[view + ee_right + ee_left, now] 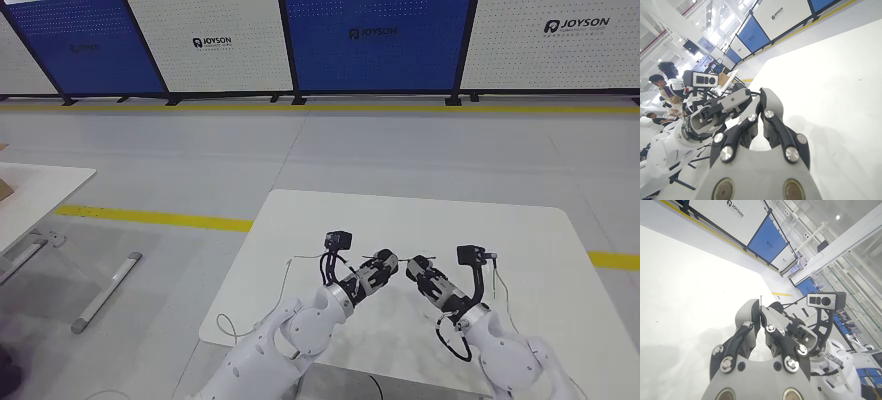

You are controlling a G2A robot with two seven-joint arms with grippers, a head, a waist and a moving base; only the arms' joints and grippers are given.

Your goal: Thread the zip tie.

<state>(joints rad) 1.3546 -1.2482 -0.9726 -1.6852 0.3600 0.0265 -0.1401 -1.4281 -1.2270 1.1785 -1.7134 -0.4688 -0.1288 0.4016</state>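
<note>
The white surface (pixel 500 240) stands in a big bright hall, with blue and white walls (pixel 380 40) far behind it. The two arms meet over the middle of the surface, tip to tip. The left gripper (pixel 760 312) is squeezed tight on the zip tie (pixel 760 300), a thin black strip, and a short bit pokes out past its tip. The right gripper (pixel 759 101) is squeezed tight too, and a thin black piece of the tie runs from it across to the other one. So the tie is up in the air between the two, not lying down.

I think the job right now is to poke the thin end into the little hole in the tie's head. I cannot see that hole; it is too small or hidden.

To do it well, one gripper should be very still while the other makes the small moves. The thin end should point straight at the hole, not slanted, or it will bump the edge and bend. Tiny, slow pushes are best. Both holds must be firm, because such a thin strip can slip or twist. If the end bends, it is better to back off a little and line up again than to push harder. The tips are very close, so they must not knock each other.
</note>
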